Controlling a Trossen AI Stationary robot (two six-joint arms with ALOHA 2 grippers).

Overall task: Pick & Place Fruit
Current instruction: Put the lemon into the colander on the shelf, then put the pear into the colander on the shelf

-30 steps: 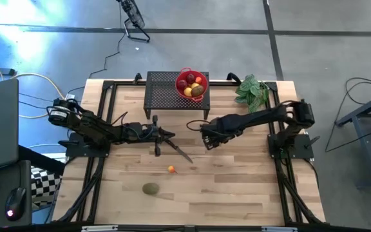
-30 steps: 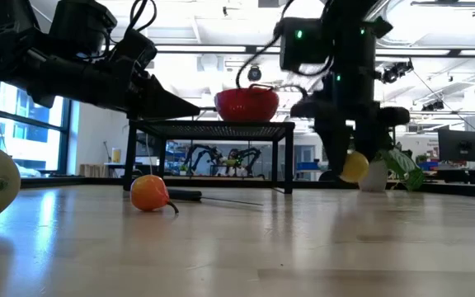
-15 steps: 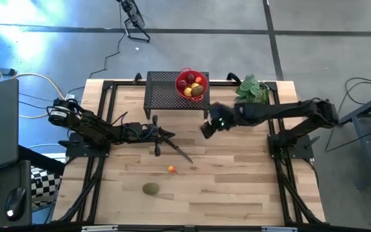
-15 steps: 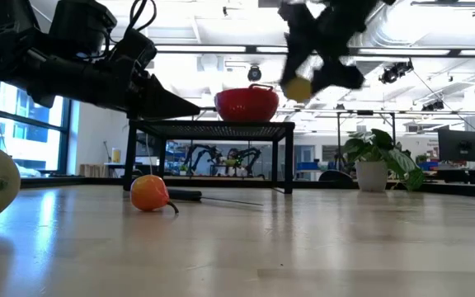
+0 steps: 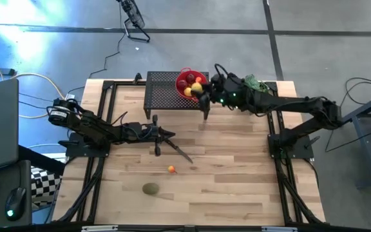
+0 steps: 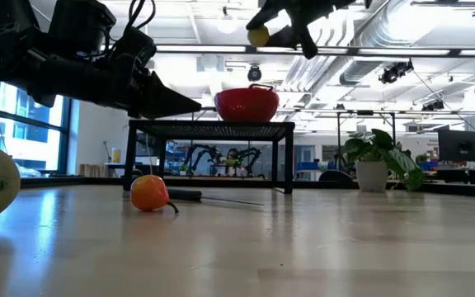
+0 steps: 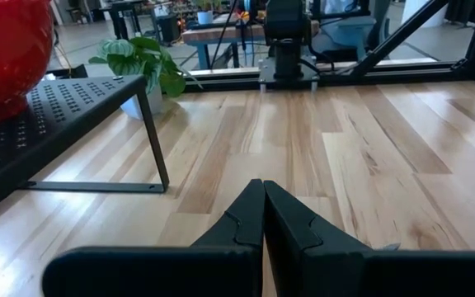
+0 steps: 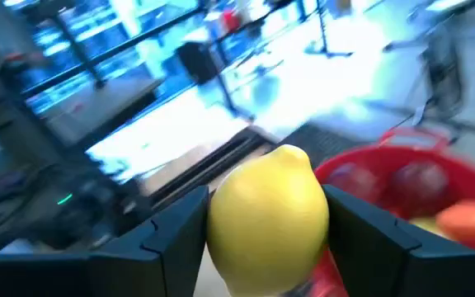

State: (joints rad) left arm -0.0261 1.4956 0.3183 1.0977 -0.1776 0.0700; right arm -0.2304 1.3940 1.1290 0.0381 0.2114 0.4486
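Yellow lemon [image 8: 269, 216] clamped in my right gripper [image 8: 266, 239], over red bowl [image 5: 187, 90] — next: lower, release. Left gripper [image 7: 262, 219] shut, idle.

Open tabletop [image 5: 237, 174] right of knife [image 5: 180, 152]

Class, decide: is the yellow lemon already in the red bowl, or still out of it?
Out. The right gripper holds the lemon between its fingers, above the red bowl.
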